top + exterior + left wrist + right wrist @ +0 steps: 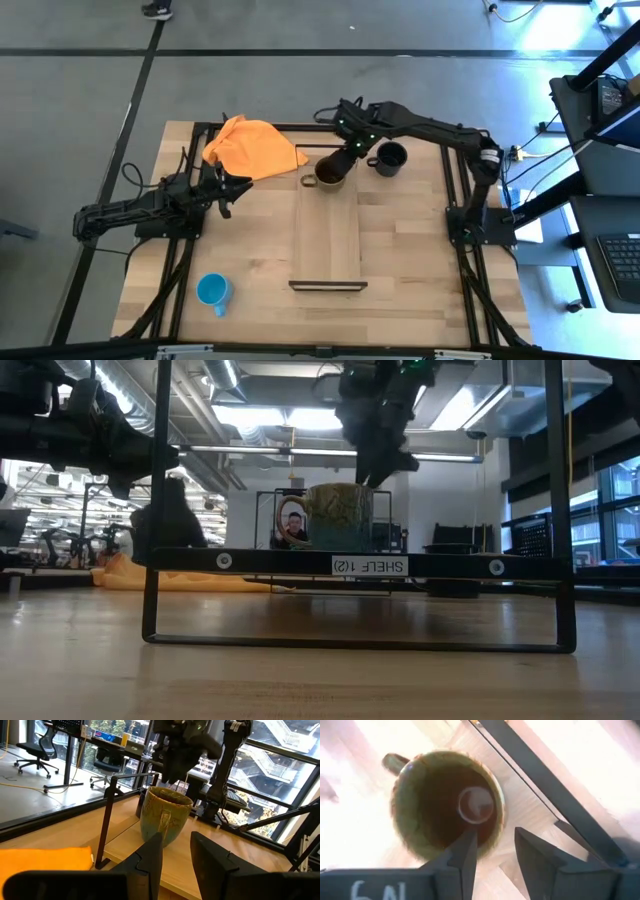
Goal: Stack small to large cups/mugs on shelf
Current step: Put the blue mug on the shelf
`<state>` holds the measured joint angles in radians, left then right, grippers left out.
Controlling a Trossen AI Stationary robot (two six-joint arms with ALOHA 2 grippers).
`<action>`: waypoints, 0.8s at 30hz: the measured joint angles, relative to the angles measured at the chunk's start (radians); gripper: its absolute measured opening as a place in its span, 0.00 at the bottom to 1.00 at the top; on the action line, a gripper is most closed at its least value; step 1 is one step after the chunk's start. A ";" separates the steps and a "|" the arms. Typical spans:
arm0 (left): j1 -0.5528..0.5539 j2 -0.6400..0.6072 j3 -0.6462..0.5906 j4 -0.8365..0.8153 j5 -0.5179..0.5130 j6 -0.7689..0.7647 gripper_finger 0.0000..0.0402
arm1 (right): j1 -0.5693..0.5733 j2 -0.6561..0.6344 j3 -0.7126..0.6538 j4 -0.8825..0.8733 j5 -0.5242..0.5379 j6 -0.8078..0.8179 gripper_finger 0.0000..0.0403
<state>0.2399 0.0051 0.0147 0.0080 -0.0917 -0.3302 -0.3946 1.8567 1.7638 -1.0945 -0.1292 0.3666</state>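
Observation:
The brown-olive mug (330,172) stands upright on the far end of the light-wood shelf (328,240), its handle (308,181) toward the table's left. My right gripper (352,152) is open just above its rim. In the right wrist view, one finger (465,852) is over the mug's dark inside (445,805) and the other (535,857) is outside the wall. The black mug (390,158) stands on the table right of the shelf. The blue mug (213,291) stands near the table's near left corner. My left gripper (237,190) is open and empty, left of the shelf.
An orange cloth (250,147) lies at the far left, close to my left gripper. The shelf's dark rails (350,565) stand at its short ends, one right behind the brown-olive mug (545,785). A dark frame runs along the table's left and right sides.

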 joint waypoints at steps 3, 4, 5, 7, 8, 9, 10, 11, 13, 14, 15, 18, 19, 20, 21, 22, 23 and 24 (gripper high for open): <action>0.000 0.000 0.000 0.000 0.000 0.000 0.23 | 0.001 -0.044 0.000 -0.057 0.068 -0.020 0.33; 0.000 0.000 0.000 0.000 0.000 0.000 0.23 | 0.001 -0.057 0.000 -0.083 0.104 -0.032 0.33; 0.000 0.000 0.000 0.000 0.000 0.000 0.23 | 0.000 -0.069 0.000 -0.111 0.139 -0.037 0.33; 0.000 0.000 0.000 0.000 0.000 0.000 0.23 | -0.009 -0.098 0.000 -0.165 0.185 -0.056 0.34; 0.000 0.000 0.000 0.000 0.000 0.000 0.23 | -0.014 -0.111 0.000 -0.184 0.195 -0.059 0.34; 0.000 0.000 0.000 0.000 0.000 0.000 0.23 | -0.022 -0.119 0.000 -0.201 0.196 -0.060 0.34; 0.000 0.000 0.000 0.000 0.000 0.000 0.23 | -0.034 -0.125 0.000 -0.220 0.185 -0.063 0.34; 0.000 0.000 0.000 0.000 0.000 0.000 0.23 | -0.047 -0.125 -0.001 -0.238 0.165 -0.066 0.34; 0.000 0.000 0.000 0.000 0.000 0.000 0.23 | -0.072 -0.125 -0.014 -0.261 0.152 -0.082 0.34; 0.000 0.000 0.000 0.000 0.000 0.000 0.23 | -0.085 -0.125 -0.025 -0.267 0.151 -0.090 0.34; 0.000 0.000 0.000 0.000 0.000 0.000 0.23 | -0.100 -0.125 -0.039 -0.269 0.150 -0.103 0.34; 0.000 0.000 0.000 0.000 0.000 0.000 0.23 | -0.145 -0.125 -0.084 -0.261 0.146 -0.143 0.34; 0.000 0.000 0.000 0.000 0.000 0.000 0.23 | -0.161 -0.125 -0.098 -0.260 0.142 -0.165 0.34; 0.000 0.000 0.000 0.000 0.000 0.000 0.23 | -0.177 -0.125 -0.111 -0.261 0.132 -0.186 0.34; 0.000 0.000 0.000 0.000 0.000 0.000 0.23 | -0.191 -0.125 -0.123 -0.263 0.120 -0.207 0.34; 0.000 0.000 0.000 0.000 0.000 0.000 0.23 | -0.206 -0.125 -0.138 -0.262 0.100 -0.241 0.34; 0.000 0.000 0.000 0.000 0.000 0.000 0.23 | -0.219 -0.125 -0.155 -0.263 0.078 -0.269 0.34; 0.000 0.000 0.000 0.000 0.000 0.000 0.23 | -0.233 -0.127 -0.175 -0.262 0.058 -0.292 0.34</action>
<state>0.2401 0.0055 0.0147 0.0082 -0.0917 -0.3302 -0.6276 1.7296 1.5892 -1.3569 -0.0716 0.0745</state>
